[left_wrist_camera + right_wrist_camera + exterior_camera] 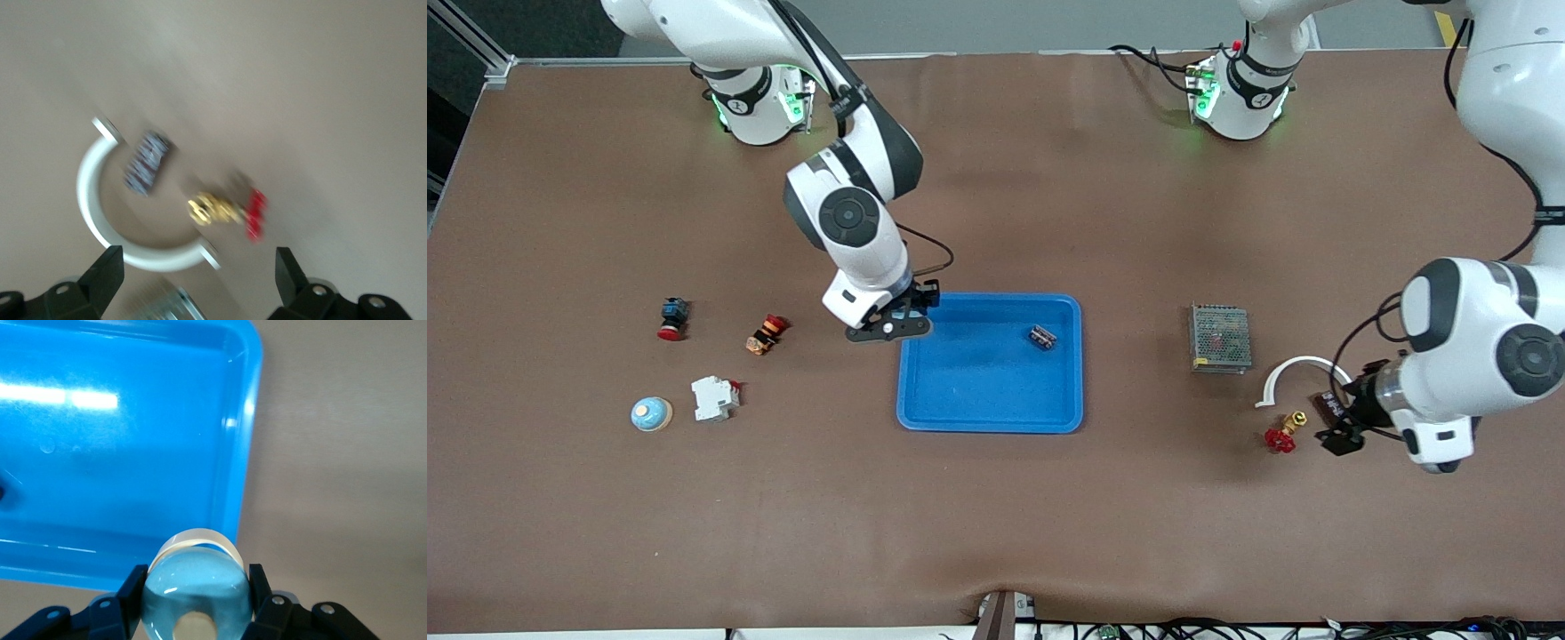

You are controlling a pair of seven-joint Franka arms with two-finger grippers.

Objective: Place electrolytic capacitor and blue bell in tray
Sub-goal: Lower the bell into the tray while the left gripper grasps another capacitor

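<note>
Front view: left end effector (pixel 1333 425) released; right end effector (pixel 890 328) grips blue bell (pixel 197 587) upright.

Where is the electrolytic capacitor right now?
Front view: the capacitor lies in the blue tray, near its corner toward the left arm's end, farther from the camera.

Lighting's even and bright from overhead, so the worktop (pixel 996 533) only gets soft shadows. The left wrist view is smeared with motion blur. White glare streaks sit on the tray (pixel 133 487) floor in the right wrist view.
</note>
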